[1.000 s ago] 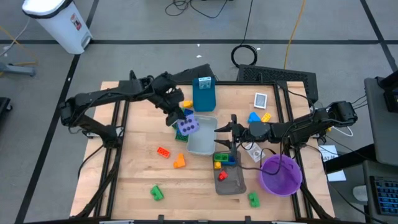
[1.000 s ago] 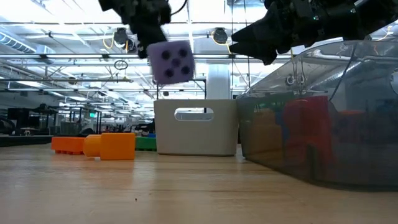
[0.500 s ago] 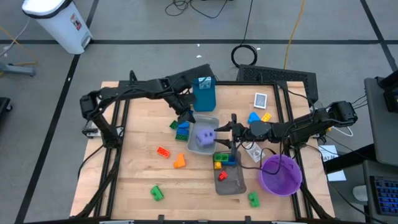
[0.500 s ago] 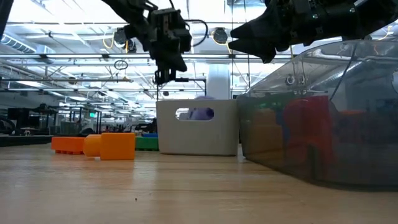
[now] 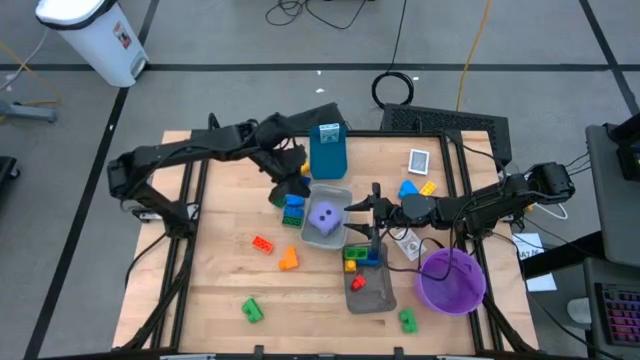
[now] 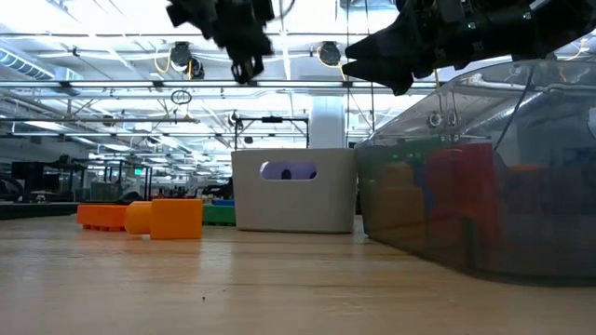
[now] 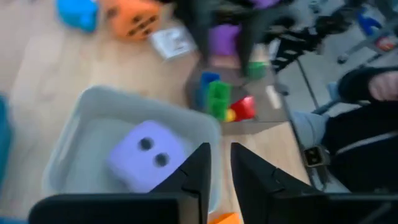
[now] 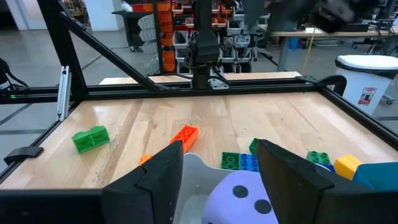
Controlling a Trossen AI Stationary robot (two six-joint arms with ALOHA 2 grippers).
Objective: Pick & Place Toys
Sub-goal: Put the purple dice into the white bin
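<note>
The purple die lies in the light grey tray, two dots up in the left wrist view. My left gripper hangs empty above the tray's left side, high in the low view, fingers only a narrow gap apart. My right gripper hovers open and empty at the tray's right edge. Loose bricks lie on the table: red, orange, green, blue-green. The orange die shows beyond the tray.
A second grey tray near the front holds several bricks. A purple bowl stands at the front right and a blue box at the back. A green brick lies by the bowl. A person's sleeve shows beyond the table.
My left gripper carried the purple die toward the table's right over the light grey tray, came down and opened. The die dropped into the tray and rests there. The gripper then rose and drew back toward the left, its fingers opening to a narrow gap.
</note>
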